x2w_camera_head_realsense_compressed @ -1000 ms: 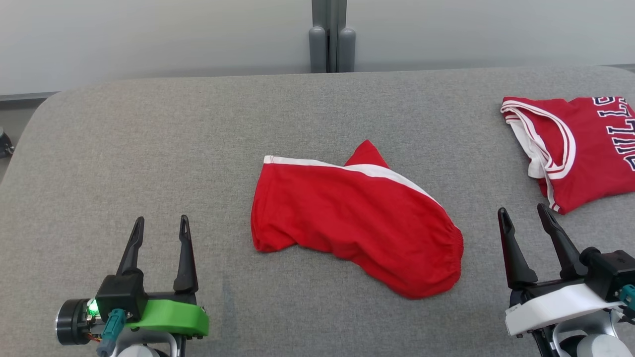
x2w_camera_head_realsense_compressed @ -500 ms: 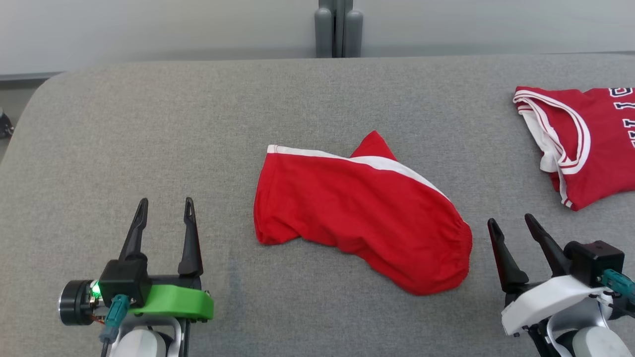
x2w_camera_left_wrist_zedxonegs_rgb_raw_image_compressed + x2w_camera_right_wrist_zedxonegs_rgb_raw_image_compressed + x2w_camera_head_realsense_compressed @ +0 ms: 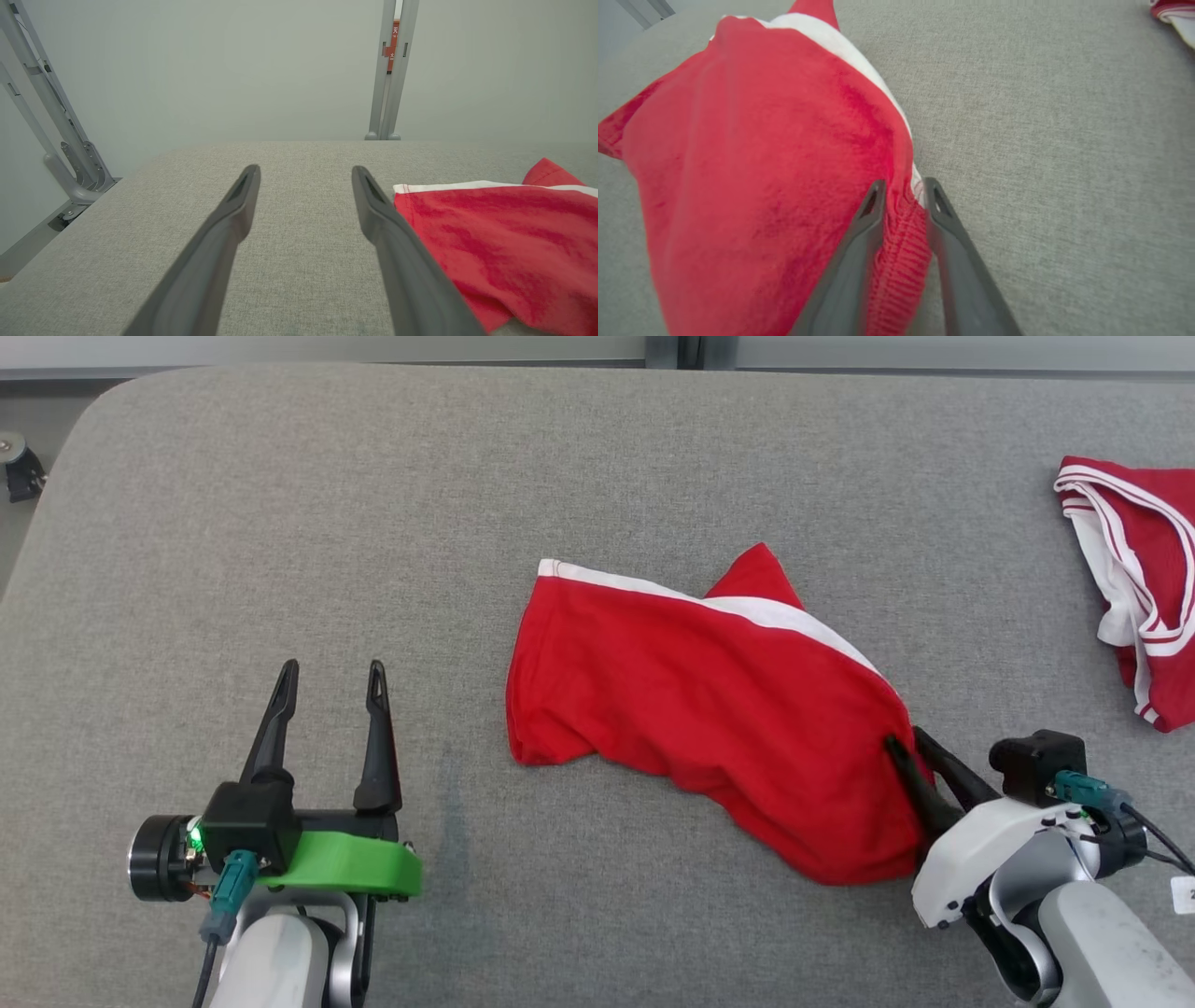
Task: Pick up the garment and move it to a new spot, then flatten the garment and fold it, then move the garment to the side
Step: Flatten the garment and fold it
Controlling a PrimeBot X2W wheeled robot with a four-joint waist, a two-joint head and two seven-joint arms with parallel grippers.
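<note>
Where the worktop (image 3: 280, 523) runs along its near edge, the left gripper (image 3: 333, 667) is held toward the near-left corner. Its fingers (image 3: 233, 219) are spread wide and released, with nothing between them and clear of the cloth. Toward the near-right corner, the right gripper (image 3: 906, 739) has its fingers (image 3: 854, 242) closing around the gathered red hem of the garment (image 3: 709, 709), the ribbed edge between them but not yet pinched. The garment, red with a white stripe, lies crumpled on the worktop about midway between the near and far edges, somewhat right of centre. Beyond it, at the right edge, a red jersey (image 3: 1178, 681) with white trim lies well apart from the garment and from both grippers.
</note>
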